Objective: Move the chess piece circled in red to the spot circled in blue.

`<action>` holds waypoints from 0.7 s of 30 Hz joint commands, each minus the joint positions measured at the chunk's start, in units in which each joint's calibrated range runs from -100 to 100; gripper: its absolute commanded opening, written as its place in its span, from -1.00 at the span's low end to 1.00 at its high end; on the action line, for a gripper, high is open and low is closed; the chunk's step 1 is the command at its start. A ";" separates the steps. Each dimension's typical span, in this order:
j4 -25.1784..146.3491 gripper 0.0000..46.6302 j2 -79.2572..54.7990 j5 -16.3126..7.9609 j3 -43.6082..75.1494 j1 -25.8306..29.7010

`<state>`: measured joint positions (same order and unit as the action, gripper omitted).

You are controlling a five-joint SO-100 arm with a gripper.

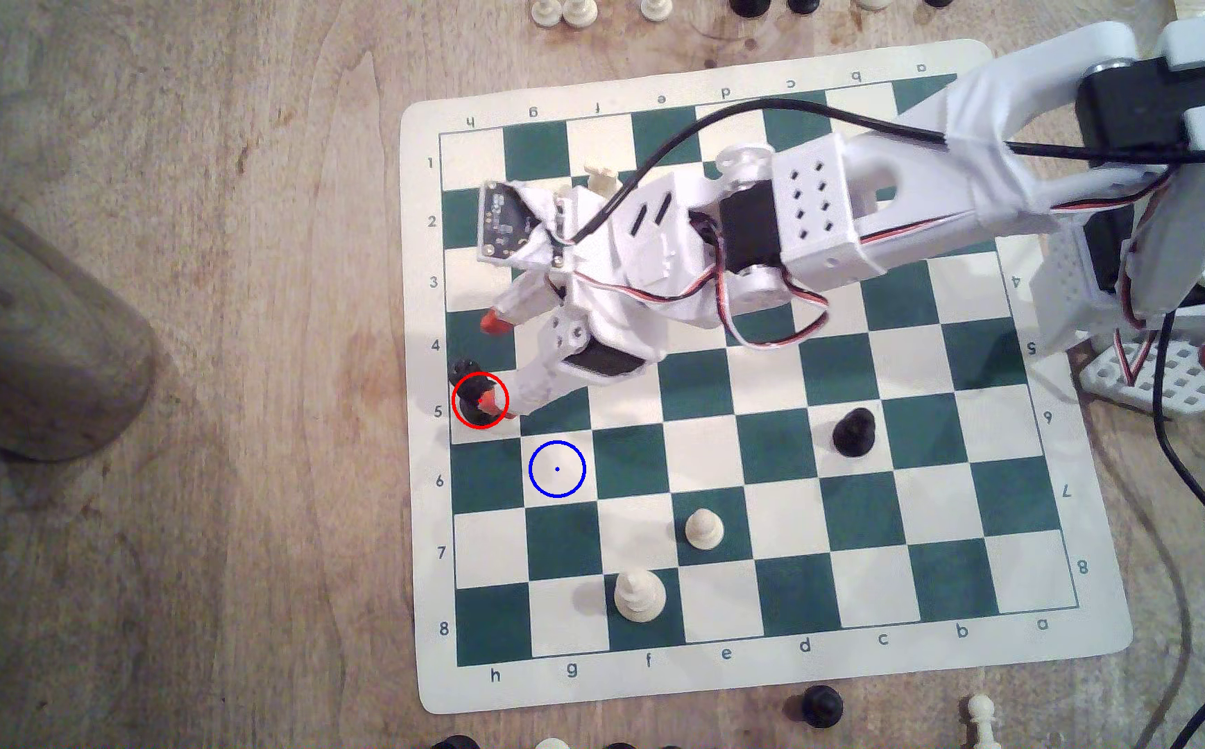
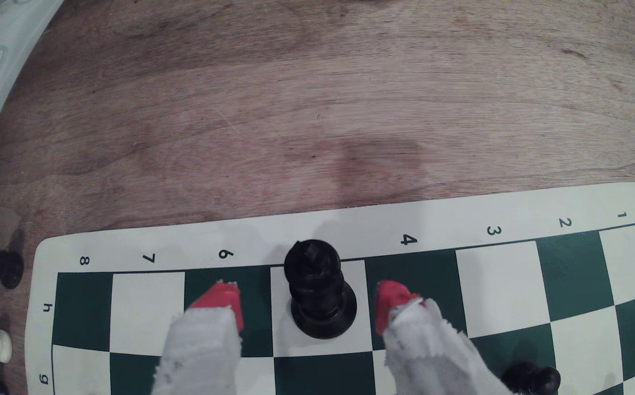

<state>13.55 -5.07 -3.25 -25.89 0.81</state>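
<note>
The chess piece (image 1: 466, 374) is a tall glossy black piece with a notched top. It stands upright on a cream square at the board's edge, inside the red ring, at the exterior view's left. My gripper (image 1: 492, 362) is open, with one red-tipped finger on each side of the piece and a gap on both sides. In the wrist view the chess piece (image 2: 319, 292) stands between the fingertips (image 2: 221, 300) of the gripper (image 2: 306, 300), touching neither. The spot (image 1: 557, 469) is a cream square with a blue ring and dot, one square diagonally from the piece, and bare.
On the board (image 1: 1089, 641) stand a black piece (image 1: 853, 431), a white pawn (image 1: 703, 529) and a taller white piece (image 1: 639, 596). Another black piece (image 2: 532, 378) stands close behind one finger. Loose pieces lie off the board. A shiny cylindrical object (image 1: 30, 324) stands at the exterior view's left.
</note>
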 commanded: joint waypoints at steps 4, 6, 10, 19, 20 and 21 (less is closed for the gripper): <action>-0.20 -0.18 -1.04 -0.15 7.49 0.48; -0.20 -0.18 -1.72 -0.29 8.21 0.64; -0.28 -0.18 -2.66 -0.39 9.21 0.95; -0.85 -0.21 -6.22 -0.44 12.47 0.79; -0.93 -0.22 -6.39 -0.44 12.57 0.79; -1.10 -0.22 -6.48 -0.44 12.66 0.79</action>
<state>13.55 -13.03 -3.54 -19.02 1.62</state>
